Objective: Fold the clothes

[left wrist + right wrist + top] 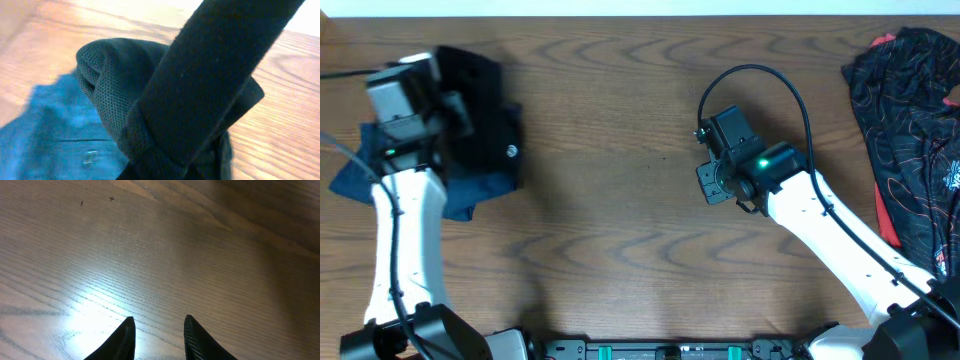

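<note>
The clothes [480, 95], a black shirt, are bunched at the table's far left, on top of a dark blue garment. My left gripper [448, 108] holds black fabric up above the pile. In the left wrist view a band of the black fabric [215, 75] runs up from where the jaws are and hides the fingers, so the gripper is shut on it. Beside the band sits a rolled fold of black fabric with a mesh weave [115, 75]. My right gripper [706, 186] hovers over bare wood right of centre. It stands open [160, 317] with nothing between its fingertips [127, 330].
The dark blue garment [470, 190] [55, 135] lies under the shirt, and a small round white mark shows on the pile. A black garment with thin pale lines and red parts [910, 130] is heaped at the far right edge. Bare wooden tabletop [610, 150] lies between the two arms.
</note>
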